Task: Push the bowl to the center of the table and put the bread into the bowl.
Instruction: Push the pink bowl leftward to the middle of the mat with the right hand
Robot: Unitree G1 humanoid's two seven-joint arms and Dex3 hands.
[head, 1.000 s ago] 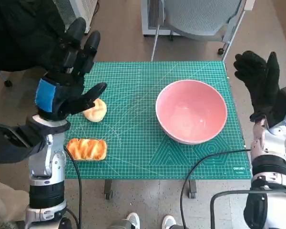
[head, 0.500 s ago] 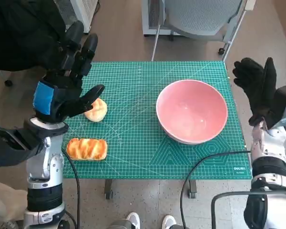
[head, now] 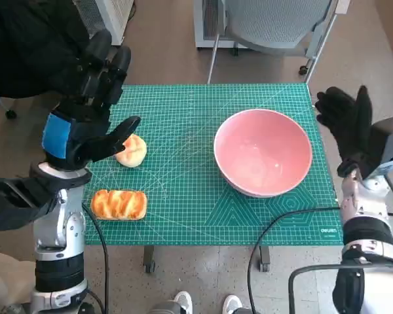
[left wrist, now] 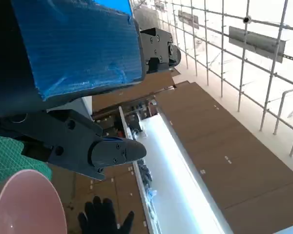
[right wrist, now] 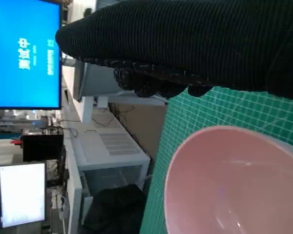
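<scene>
- My right hand [head: 346, 127] is raised just off the table's right edge, holding nothing, its gloved fingers spread and pointing level, away from me.
- The pink bowl [head: 262, 152] sits upright on the green cutting mat [head: 183, 203], just to the inner side of my right hand and not touching it; a narrow strip of mat shows between the glove and the rim.
- From the right wrist view, the glove [right wrist: 195, 44] hangs above the bowl's rim [right wrist: 224, 180], with mat between them.
- My left hand [head: 85, 124] hovers over the mat's far-left part, also holding nothing, fingers apart, the blue tape facing up.
- The round bread roll [head: 131, 150] lies just beside my left thumb, partly under it in the head view; I cannot tell whether they touch.
- The long braided bread [head: 119, 204] lies on the mat nearer to me than my left hand, well apart from the bowl.
- In the left wrist view, the bowl [left wrist: 24, 204] shows past my left fingers [left wrist: 112, 152], and my right hand [left wrist: 103, 219] beyond it.
</scene>
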